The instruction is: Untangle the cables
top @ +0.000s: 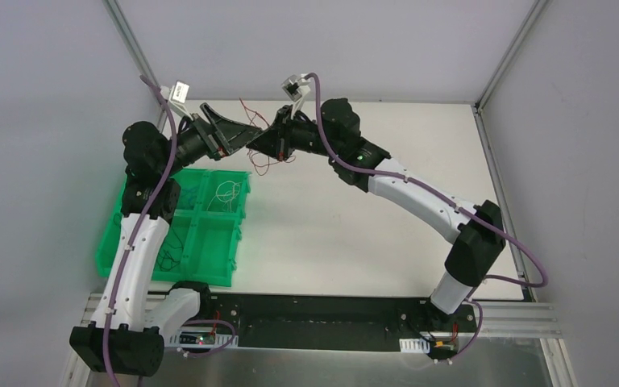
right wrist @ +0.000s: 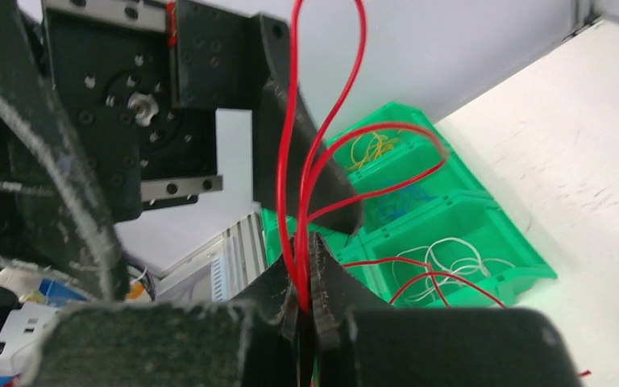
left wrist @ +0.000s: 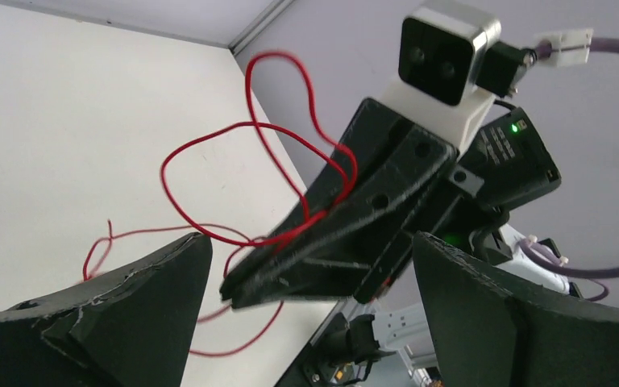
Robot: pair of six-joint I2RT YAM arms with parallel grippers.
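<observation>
Red cable (right wrist: 301, 218) pinched in right claw (right wrist: 305, 270), left claw (left wrist: 310, 242) spread wide

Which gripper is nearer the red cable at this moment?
Right. The right gripper is shut on the red cable, with strands pinched between its fingers. The left gripper is close by and faces it with jaws spread wide, gripping nothing.

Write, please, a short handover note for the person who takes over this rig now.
Right gripper: shut on the red cable, raised above the table.
Left gripper: open, facing it, holding nothing.
Done: white cable, yellow cable and blue cable lie in separate compartments of the green tray.
Left: the red loops hang tangled; separate them and bin them.
</observation>
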